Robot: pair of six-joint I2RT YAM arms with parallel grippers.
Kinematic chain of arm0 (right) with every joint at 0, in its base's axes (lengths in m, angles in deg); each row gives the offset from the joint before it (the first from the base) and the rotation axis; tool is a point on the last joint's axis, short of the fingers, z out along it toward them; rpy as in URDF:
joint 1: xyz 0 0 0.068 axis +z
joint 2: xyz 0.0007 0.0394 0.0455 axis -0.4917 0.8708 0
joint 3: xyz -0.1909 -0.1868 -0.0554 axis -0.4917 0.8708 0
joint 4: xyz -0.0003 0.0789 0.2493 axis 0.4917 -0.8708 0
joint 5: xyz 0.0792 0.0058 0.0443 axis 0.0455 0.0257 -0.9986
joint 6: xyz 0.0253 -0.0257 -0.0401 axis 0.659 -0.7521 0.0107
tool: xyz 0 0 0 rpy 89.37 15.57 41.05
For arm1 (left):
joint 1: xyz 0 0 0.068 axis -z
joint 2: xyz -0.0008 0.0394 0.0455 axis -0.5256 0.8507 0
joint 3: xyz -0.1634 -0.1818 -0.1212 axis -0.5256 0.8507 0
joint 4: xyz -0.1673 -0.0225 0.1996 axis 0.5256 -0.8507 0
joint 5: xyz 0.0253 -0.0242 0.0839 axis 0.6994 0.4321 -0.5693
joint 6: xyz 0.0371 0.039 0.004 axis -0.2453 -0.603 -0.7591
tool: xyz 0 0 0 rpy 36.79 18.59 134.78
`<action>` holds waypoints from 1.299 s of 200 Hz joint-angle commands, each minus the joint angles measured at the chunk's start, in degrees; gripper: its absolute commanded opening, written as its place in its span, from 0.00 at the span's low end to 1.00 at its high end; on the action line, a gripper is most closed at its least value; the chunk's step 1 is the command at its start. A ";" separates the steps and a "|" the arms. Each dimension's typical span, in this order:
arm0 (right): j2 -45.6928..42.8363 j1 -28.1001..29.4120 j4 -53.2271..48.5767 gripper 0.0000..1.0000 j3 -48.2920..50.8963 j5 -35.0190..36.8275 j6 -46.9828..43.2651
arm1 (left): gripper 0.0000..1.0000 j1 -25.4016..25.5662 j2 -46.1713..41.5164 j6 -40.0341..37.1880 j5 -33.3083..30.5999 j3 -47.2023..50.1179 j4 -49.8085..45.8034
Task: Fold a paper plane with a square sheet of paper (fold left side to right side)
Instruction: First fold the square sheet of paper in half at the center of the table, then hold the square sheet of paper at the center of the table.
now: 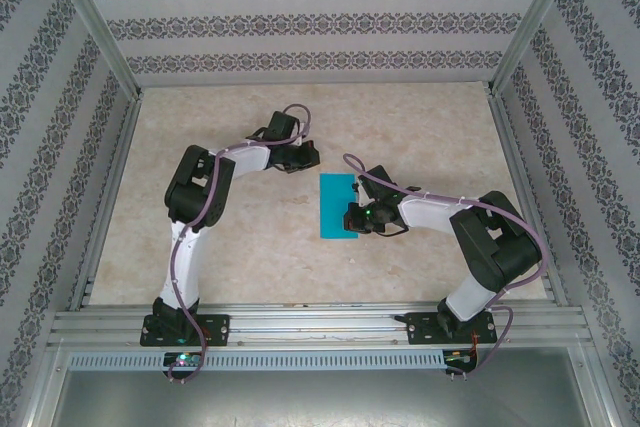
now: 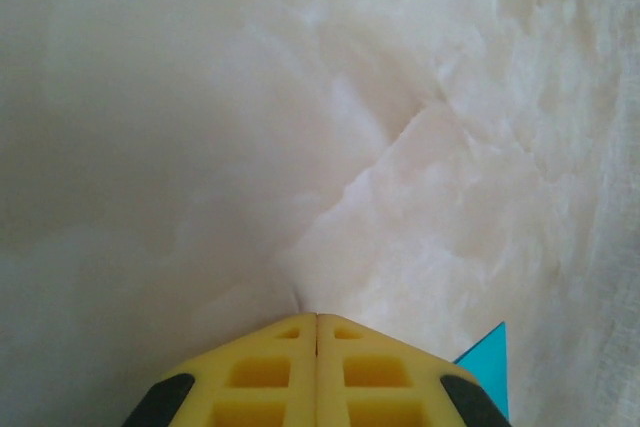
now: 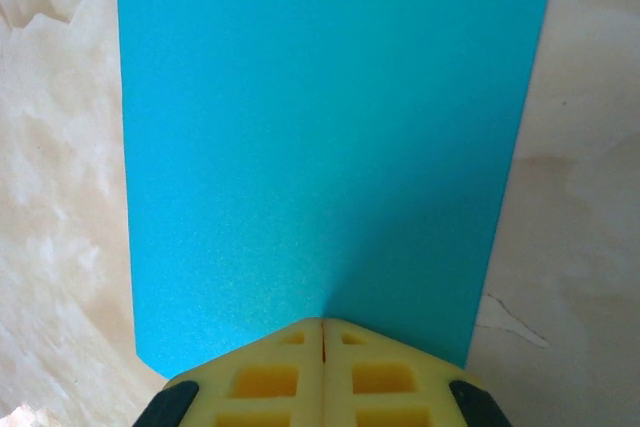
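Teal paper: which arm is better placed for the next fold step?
Right, probably. The right gripper, shut, sits over the teal paper by its edge; the left gripper, also shut, is over bare table with just a corner of the sheet beside it.

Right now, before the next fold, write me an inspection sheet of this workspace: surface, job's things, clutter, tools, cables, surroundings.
Surface: pale beige marbled tabletop, flat.
Job's things: thin teal-blue paper sheet, lying flat mid-table, showing as a rectangle taller than wide rather than a square.
Clutter: nothing seen.
Grippers: left tool shut, over bare table beside a paper corner; right tool shut, tips over the paper's edge, contact cannot be told.
Cables: purple cables run along both arms; the right arm's loop arcs beside the paper.
Surroundings: patterned wallpapered walls, aluminium frame rails.
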 commanded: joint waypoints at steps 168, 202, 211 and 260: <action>2.56 -0.16 -7.13 0.00 2.17 1.18 1.33 | 0.05 9.50 -13.13 4.37 -0.40 17.70 -3.87; 0.81 -0.24 -6.12 0.00 1.33 -0.85 2.23 | 0.05 9.57 -12.89 4.59 -2.92 18.81 -5.26; 0.00 -0.45 -5.26 0.01 0.99 -2.05 2.73 | 0.05 9.51 -12.89 4.63 -3.18 19.02 -5.54; -7.49 -3.76 -3.37 0.22 -0.85 -6.93 4.32 | 0.04 9.56 -13.49 5.46 -2.72 20.84 -4.96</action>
